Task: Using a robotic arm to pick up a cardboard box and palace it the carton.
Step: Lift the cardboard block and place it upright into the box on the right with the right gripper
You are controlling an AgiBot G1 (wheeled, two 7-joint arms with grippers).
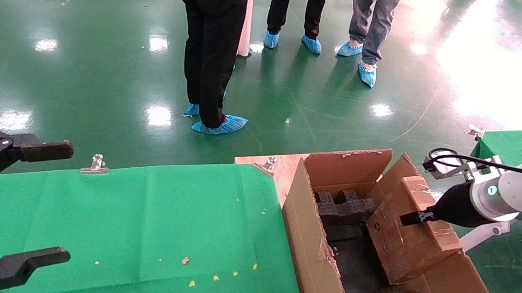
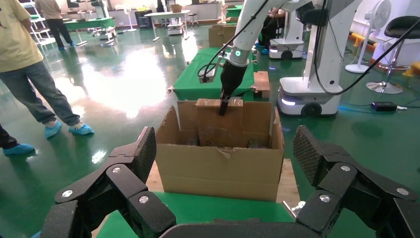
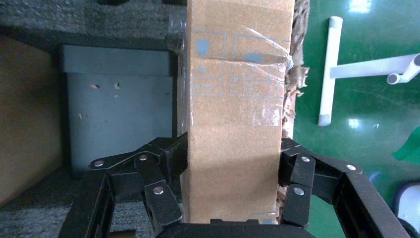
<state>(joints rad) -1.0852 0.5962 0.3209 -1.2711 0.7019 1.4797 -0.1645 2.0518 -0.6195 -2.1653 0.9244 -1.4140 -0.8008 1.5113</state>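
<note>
Left black multi-link hand [image 1: 11,199], at 8 o'clock, hangs wide open and empty over the green-clothed bench [image 1: 138,230]. Large brown corrugated carton [image 1: 309,247] with black foam blocks [image 1: 346,209] stands at 4 o'clock. Right hand [image 3: 233,163], at 3 o'clock, clamps the small brown cardboard box [image 1: 405,237], tilted inside the carton.

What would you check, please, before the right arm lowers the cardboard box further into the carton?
1. Grip: right gripper fingers clamp both sides of the cardboard box: ok.
2. Box over the carton opening: ok.
3. Box level: tilted, leaning toward the right flap: not ok.
4. Foam blocks leave a free slot below: cannot tell.
5. Left gripper open, over the green table, apart from the carton: ok.
</note>
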